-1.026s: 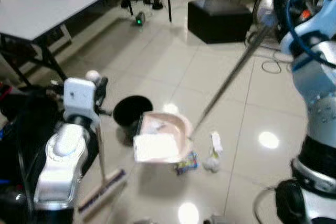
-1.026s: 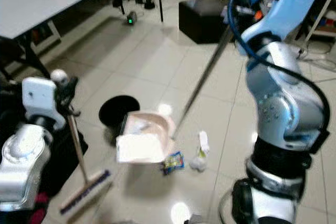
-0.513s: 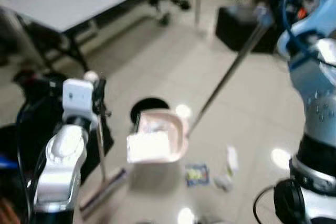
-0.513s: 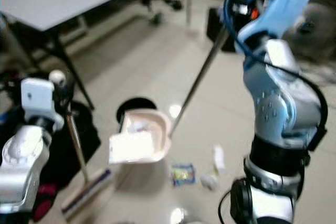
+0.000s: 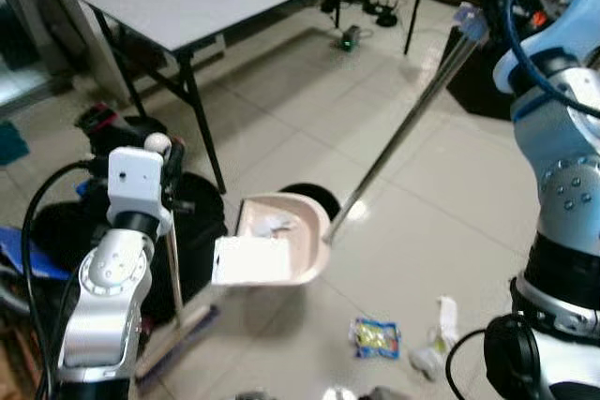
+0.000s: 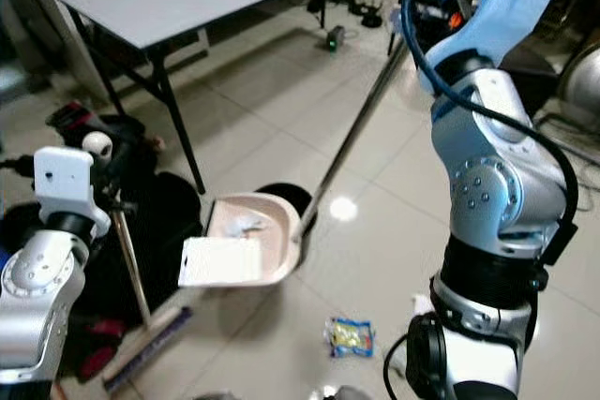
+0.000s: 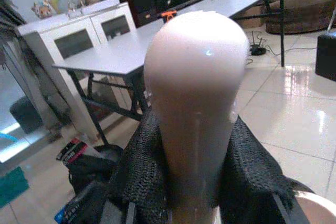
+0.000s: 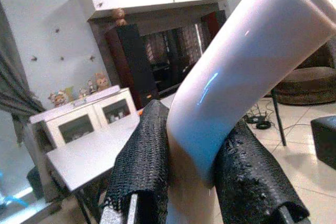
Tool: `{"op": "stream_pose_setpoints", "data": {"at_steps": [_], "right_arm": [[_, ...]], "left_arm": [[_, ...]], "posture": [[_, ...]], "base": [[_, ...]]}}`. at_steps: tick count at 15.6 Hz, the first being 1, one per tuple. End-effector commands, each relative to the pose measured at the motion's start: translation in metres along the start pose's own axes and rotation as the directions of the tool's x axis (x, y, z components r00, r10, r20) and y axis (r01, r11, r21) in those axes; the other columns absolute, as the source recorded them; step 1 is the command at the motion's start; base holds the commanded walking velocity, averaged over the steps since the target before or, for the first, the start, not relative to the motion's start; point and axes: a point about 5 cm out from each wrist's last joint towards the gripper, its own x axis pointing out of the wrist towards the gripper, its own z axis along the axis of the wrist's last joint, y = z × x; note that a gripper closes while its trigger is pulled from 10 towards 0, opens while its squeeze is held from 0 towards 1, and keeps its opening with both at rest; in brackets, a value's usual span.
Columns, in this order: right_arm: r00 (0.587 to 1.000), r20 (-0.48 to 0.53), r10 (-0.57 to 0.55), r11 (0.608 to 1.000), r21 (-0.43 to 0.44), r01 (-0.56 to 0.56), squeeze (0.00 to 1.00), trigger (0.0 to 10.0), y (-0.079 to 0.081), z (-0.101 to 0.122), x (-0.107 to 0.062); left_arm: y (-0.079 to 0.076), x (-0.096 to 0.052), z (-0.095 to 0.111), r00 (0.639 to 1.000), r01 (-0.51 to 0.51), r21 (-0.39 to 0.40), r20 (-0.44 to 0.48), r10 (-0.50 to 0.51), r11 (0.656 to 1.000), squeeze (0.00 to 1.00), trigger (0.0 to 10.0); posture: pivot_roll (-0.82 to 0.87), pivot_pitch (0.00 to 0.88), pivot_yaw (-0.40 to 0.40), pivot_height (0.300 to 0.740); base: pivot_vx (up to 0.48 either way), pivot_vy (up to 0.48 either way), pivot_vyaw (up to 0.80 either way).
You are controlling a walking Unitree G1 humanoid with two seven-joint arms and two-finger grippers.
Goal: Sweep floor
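Broom (image 5: 175,280) in left gripper (image 7: 189,182)

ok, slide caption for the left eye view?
Right gripper lifts loaded dustpan above bin; left gripper holds broom.

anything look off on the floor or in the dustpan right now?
Litter lies unswept on the tiles: a blue-and-yellow wrapper and white crumpled scraps, well clear of the dustpan. The dustpan, on a long handle gripped by the right gripper, hangs over a black bin and already holds paper.
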Motion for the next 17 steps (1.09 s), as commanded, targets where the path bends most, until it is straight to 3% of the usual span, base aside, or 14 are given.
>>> {"op": "stream_pose_setpoints", "data": {"at_steps": [1,13,17], "right_arm": [[0.997,0.069,-0.036,0.999,-0.008,0.037,0.00,10.0,-0.0077,0.0125,-0.0022],[0.994,0.084,-0.066,0.998,-0.011,0.067,0.00,10.0,-0.0109,0.0087,-0.0032],[0.993,0.086,-0.079,0.997,-0.017,0.080,0.00,10.0,-0.0142,0.0087,-0.0043]], "left_arm": [[-0.0042,0.0026,0.0097,0.999,0.012,0.000,0.045,-0.012,1.000,0.00,10.0],[-0.0036,0.0053,0.0112,0.998,0.021,-0.004,0.056,-0.021,1.000,0.00,10.0],[-0.0055,0.0067,0.0110,0.998,0.029,-0.004,0.058,-0.029,1.000,0.00,10.0]], "posture": [[-0.02,0.043,0.041,0.740],[-0.02,0.023,0.045,0.740],[-0.02,0.021,0.047,0.740]], "base": [[0.364,0.000,0.00],[0.367,0.000,0.00],[0.368,0.000,-0.36]]}}
